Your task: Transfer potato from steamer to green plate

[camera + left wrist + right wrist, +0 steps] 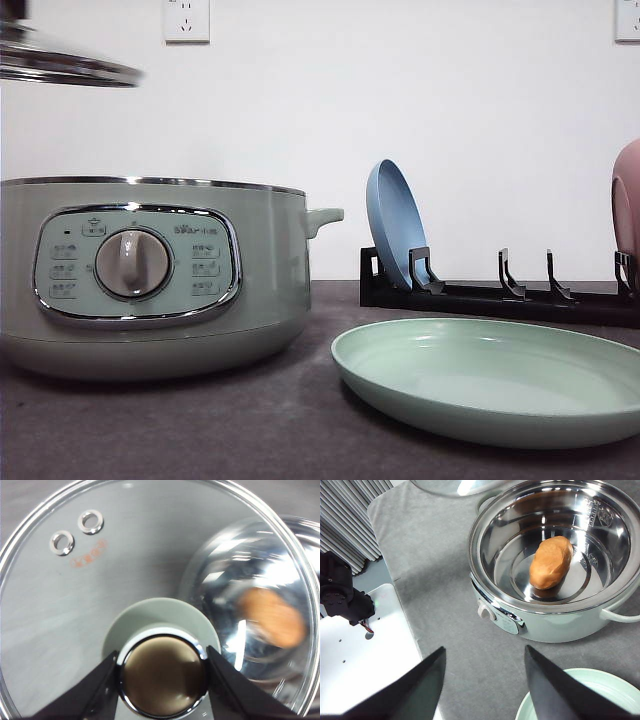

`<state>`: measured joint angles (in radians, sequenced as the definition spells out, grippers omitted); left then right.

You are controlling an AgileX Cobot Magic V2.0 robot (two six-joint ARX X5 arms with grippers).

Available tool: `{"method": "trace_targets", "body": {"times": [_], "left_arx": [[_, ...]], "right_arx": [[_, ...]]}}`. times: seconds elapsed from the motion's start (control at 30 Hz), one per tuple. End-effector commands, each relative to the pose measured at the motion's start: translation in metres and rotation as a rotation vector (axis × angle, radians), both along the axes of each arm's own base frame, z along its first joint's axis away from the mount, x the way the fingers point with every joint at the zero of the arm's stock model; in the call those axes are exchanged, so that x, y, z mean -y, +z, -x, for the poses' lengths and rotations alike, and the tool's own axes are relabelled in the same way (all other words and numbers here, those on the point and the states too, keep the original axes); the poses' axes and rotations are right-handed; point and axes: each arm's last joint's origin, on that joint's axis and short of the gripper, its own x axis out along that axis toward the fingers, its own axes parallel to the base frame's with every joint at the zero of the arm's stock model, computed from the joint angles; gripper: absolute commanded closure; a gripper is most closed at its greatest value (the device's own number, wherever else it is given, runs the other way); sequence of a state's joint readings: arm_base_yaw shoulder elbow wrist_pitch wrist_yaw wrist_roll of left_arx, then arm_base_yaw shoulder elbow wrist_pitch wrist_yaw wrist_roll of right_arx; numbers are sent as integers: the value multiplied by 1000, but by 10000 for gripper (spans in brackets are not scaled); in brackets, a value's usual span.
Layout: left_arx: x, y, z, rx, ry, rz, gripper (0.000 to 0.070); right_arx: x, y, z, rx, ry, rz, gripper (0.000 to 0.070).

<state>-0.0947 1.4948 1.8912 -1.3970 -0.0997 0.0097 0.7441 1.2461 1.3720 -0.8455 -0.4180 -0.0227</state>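
The pale green steamer (150, 275) stands at the left of the table with its lid off. Its glass lid (60, 62) hangs in the air above it, at the upper left. In the left wrist view my left gripper (162, 675) is shut on the lid's knob (162, 680), and the potato (272, 617) shows blurred through the glass. The orange-brown potato (551, 561) lies in the steamer's steel bowl (555, 545). My right gripper (484, 680) is open and empty, raised off to the side, pointing towards the steamer and green plate (580, 695). The green plate (490, 375) lies flat at the front right.
A black dish rack (500, 295) stands behind the green plate, holding a blue plate (395, 235) upright and a pink dish (627, 205) at the right edge. A white base with a black arm mount (342, 597) lies beside the table's edge.
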Motion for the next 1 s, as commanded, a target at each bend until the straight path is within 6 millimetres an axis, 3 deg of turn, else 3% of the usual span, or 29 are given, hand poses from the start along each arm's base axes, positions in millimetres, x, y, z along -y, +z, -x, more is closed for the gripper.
{"method": "trace_targets", "body": {"times": [0.0,0.3,0.47,0.8,0.97], "left_arx": [[-5,10,0,58,11,1,700],[-25,10,-1,66,84,-5,700],[-28,10,-1,66,95,-5,700],[-28,10,-1,67,95,-5,700],[-28,10,-1,67,95,-5,700]], "right_arx": [[-4,3,-2,9,6,-6,388],[-7,0,-6,-23,-30,-13,346],[-17,-1,-17,-24,-57,-47,226],[-69,5,-73,-49,-54,8,190],[-103,-4,-105,-59,-57,35,165]]}}
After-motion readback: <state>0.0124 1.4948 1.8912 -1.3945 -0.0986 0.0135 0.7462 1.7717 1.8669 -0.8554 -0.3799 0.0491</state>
